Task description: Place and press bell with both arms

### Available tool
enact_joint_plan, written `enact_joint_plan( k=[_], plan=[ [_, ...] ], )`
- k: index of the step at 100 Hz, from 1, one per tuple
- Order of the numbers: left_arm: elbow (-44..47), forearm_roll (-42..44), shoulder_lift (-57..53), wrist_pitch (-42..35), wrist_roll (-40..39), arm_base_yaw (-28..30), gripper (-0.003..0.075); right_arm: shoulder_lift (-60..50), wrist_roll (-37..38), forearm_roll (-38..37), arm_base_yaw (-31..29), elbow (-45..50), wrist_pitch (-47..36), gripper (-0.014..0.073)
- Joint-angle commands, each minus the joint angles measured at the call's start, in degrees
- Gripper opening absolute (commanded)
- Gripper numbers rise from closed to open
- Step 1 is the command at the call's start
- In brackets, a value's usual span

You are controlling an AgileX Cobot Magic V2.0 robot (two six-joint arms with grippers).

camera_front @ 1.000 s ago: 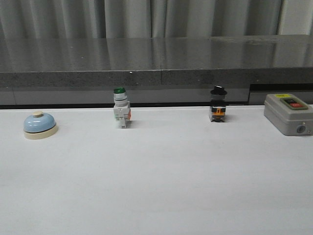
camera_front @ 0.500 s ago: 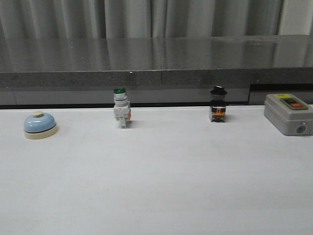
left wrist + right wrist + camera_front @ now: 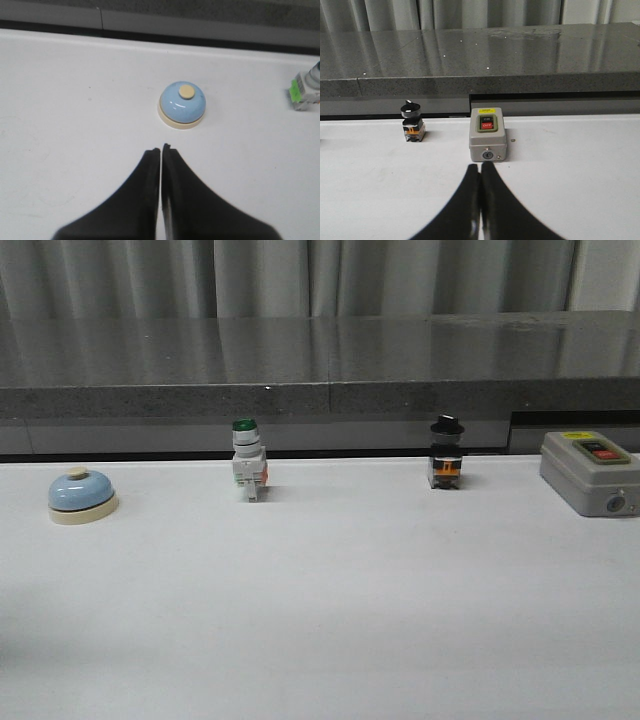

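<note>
The light-blue bell (image 3: 81, 495) with its cream base and knob stands at the far left of the white table. In the left wrist view the bell (image 3: 182, 104) sits just beyond my left gripper (image 3: 160, 148), which is shut and empty, a short gap short of the bell's base. My right gripper (image 3: 480, 166) is shut and empty, its tips just in front of the grey box. Only a bit of my left arm shows at the lower left edge of the front view.
A green-capped white push-button switch (image 3: 247, 460) stands left of centre, also in the left wrist view (image 3: 306, 91). A black-knobbed switch (image 3: 446, 453) stands right of centre. A grey box with red and black buttons (image 3: 588, 472) sits at the far right. A dark stone ledge (image 3: 320, 370) runs behind the table.
</note>
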Motion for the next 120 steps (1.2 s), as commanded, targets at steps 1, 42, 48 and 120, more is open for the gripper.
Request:
enact_joint_plan(
  k=[1,42,48,120],
  plan=[
    [-5.98,-0.12,3.34,-0.25,1.04,-0.05,0.0155,-0.76,-0.17,0.06,-0.43,-0.83,-4.37,-0.006],
    [-25.13,-0.49,20.61,11.84,1.04,-0.42,0.064,-0.76,-0.17,0.06,-0.43,-0.83,-4.37,-0.006],
    [-28.39,-0.49,22.76,14.08,1.04,-1.1,0.064,-0.76,-0.17,0.06,-0.43,-0.83,-4.37,-0.006],
    [-52.32,2.38,47.49,31.42,0.94,-2.98,0.0639,-0.76,-0.17,0.06,-0.43,-0.83,-4.37,-0.006]
  ],
)
